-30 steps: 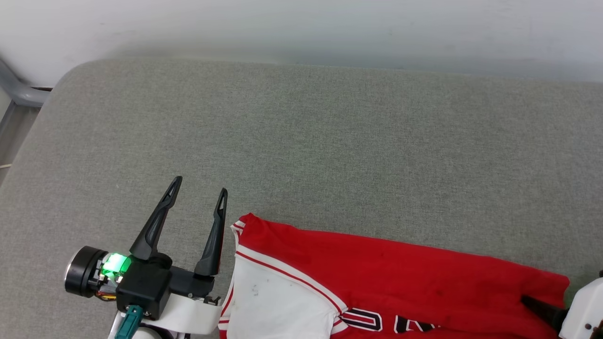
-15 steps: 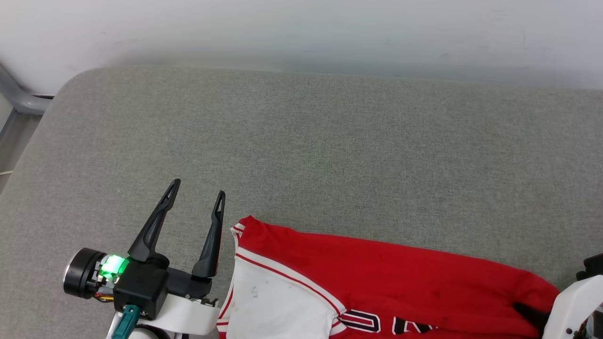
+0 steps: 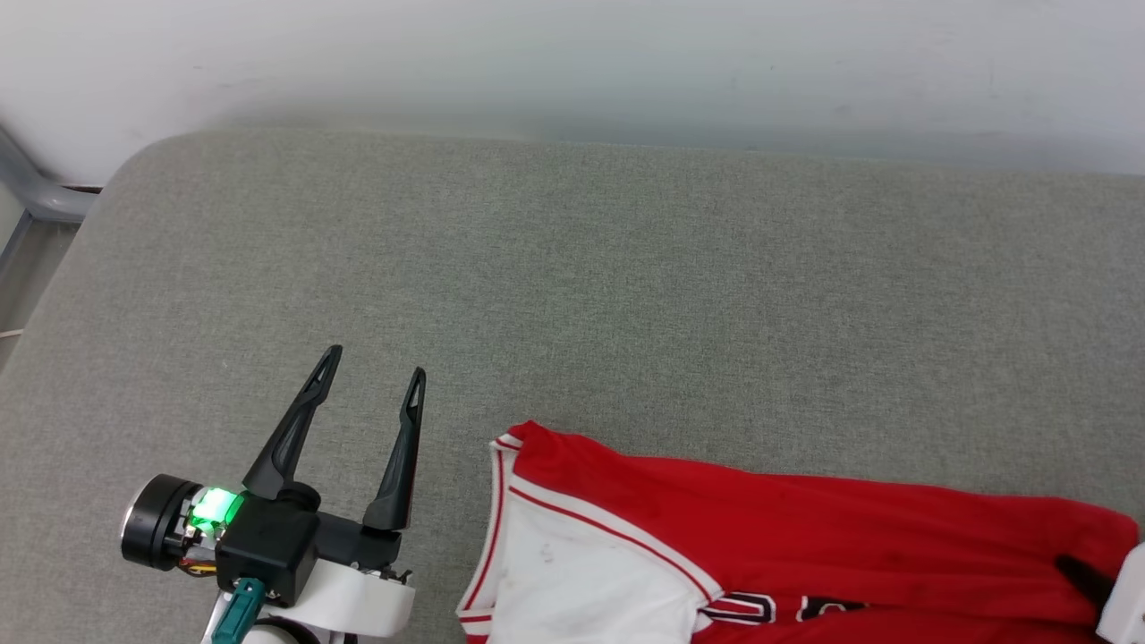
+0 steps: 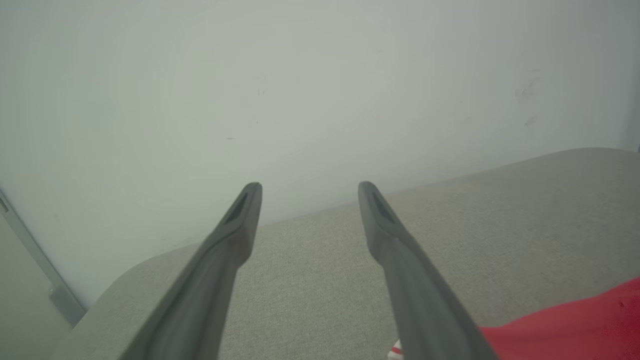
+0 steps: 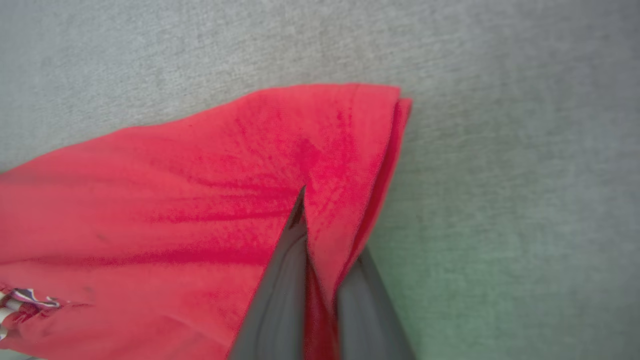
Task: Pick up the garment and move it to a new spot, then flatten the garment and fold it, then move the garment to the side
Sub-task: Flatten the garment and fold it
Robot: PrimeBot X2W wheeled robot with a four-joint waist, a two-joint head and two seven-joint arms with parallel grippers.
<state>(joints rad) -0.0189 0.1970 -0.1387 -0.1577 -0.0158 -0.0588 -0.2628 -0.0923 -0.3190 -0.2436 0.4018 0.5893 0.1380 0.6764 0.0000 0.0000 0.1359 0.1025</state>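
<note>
Dragged toward 3 o'clock, the garment now lies at 5 o'clock on the grey cushion, its red edge pinched by the right gripper; the left gripper stands spread, empty. Best to lift high before carrying, so nothing trails.

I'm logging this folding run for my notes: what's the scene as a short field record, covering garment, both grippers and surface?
surface: grey fabric pad against a pale wall
garment: red, white-sleeved jersey lying on the pad
left gripper: open, beside the garment, not touching it
right gripper: shut on a fold at the garment's red edge
</note>
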